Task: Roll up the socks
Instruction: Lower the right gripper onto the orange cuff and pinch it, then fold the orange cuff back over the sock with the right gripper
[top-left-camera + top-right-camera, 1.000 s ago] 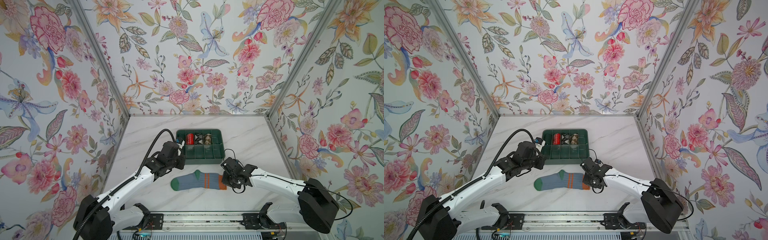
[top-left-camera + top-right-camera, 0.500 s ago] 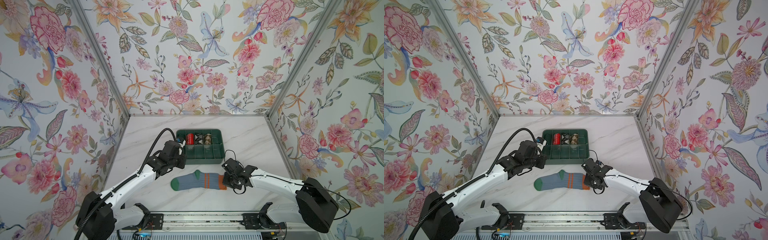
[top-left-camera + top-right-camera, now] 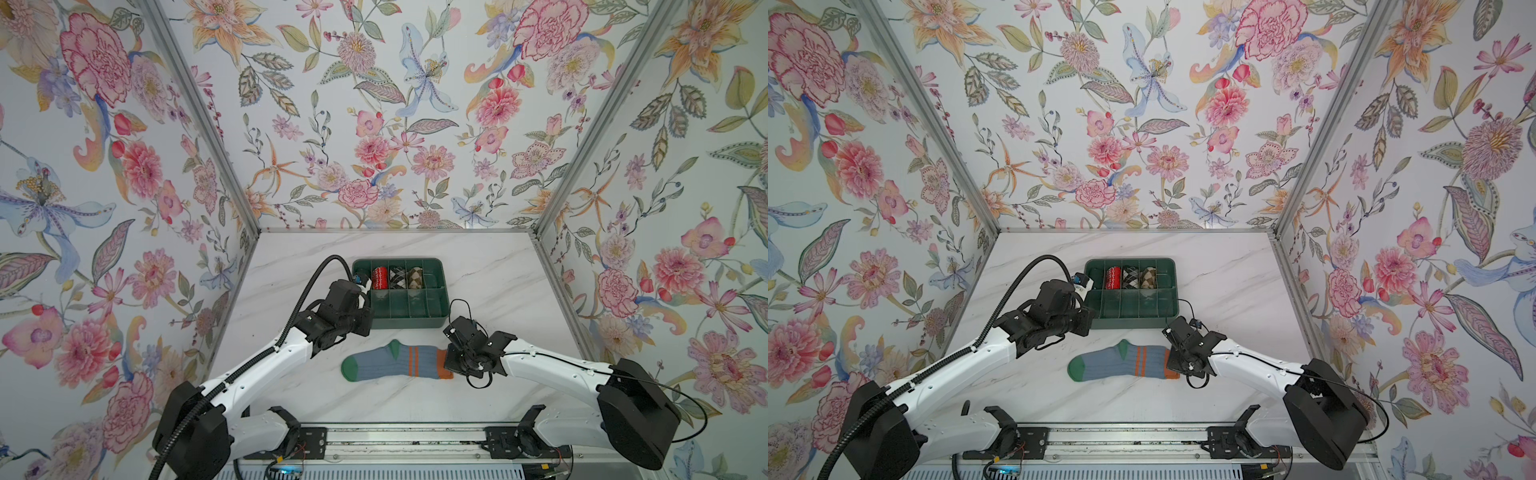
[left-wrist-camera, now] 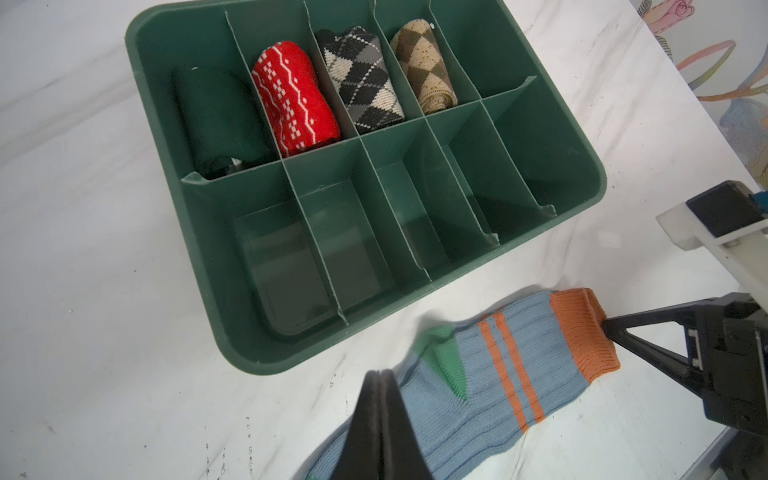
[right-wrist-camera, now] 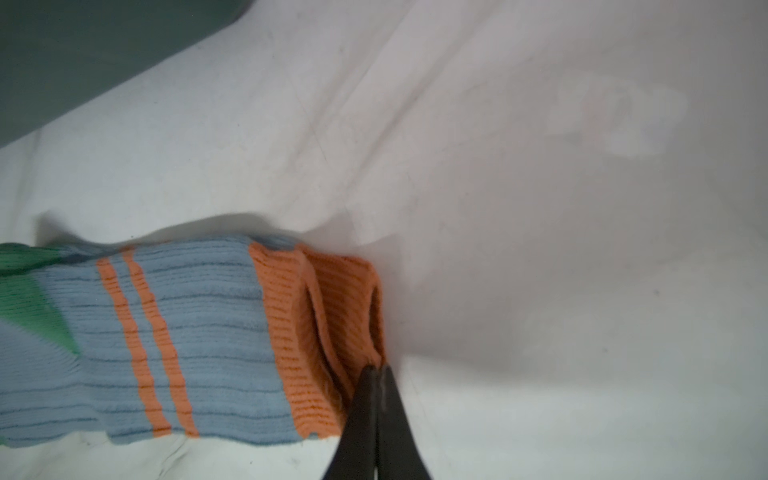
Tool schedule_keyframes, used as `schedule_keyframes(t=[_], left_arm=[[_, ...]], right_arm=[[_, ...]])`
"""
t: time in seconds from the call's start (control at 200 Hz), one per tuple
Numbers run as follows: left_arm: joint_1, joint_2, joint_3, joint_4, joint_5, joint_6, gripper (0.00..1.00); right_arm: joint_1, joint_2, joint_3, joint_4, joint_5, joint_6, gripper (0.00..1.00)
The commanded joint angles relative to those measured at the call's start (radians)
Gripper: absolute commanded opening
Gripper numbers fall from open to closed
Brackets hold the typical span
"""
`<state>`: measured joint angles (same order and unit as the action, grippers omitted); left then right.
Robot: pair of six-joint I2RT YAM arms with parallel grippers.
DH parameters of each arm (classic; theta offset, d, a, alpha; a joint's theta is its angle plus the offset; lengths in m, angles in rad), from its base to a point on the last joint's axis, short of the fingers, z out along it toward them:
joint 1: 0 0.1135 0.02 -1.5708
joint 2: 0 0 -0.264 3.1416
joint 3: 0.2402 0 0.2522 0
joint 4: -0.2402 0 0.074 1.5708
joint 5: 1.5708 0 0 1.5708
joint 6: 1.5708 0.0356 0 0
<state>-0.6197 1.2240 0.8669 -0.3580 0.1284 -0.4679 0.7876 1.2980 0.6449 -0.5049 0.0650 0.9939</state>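
Note:
The socks (image 3: 395, 365) (image 3: 1121, 365) lie flat on the marble table in front of the tray, green toe to the left and orange cuff to the right. They are grey-blue and ribbed, with a green heel and two orange stripes (image 4: 509, 374). My right gripper (image 3: 446, 361) (image 5: 376, 368) is shut on the outer edge of the orange cuff (image 5: 345, 307). The left wrist view shows its tip (image 4: 607, 326) at the cuff too. My left gripper (image 3: 361, 326) (image 4: 380, 374) is shut on nothing, hanging over the socks' foot near the tray's front left corner.
A green divided tray (image 3: 407, 322) (image 4: 249, 357) stands just behind the socks. Its back row holds a dark green bundle (image 4: 220, 116), a red patterned bundle (image 4: 295, 99), a black-white argyle bundle (image 4: 365, 79) and a brown argyle bundle (image 4: 424, 66). Flowered walls enclose three sides.
The right gripper's jaws have closed on the cuff edge. The left arm has shifted only slightly, and the socks have stayed in place.

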Motion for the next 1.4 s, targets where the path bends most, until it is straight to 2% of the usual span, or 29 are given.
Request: schedule_keyframes(t=[0.0,0.485,0.946,1.396], left_arm=[[0.012,0.006,0.029,0.0,0.022,0.01,0.05],[0.012,-0.004,0.02,0.005,0.045,0.013,0.02],[0.012,-0.036,-0.006,0.003,0.051,0.011,0.0],[0.012,-0.05,-0.019,-0.003,0.051,0.01,0.0]], right_arm=[[0.018,-0.017,0.046,-0.044,0.045,-0.022,0.0],[0.1,0.021,0.152,-0.053,0.093,-0.042,0.0],[0.173,0.173,0.223,0.055,-0.003,-0.096,0.0],[0.192,0.262,0.23,0.171,-0.088,-0.119,0.0]])
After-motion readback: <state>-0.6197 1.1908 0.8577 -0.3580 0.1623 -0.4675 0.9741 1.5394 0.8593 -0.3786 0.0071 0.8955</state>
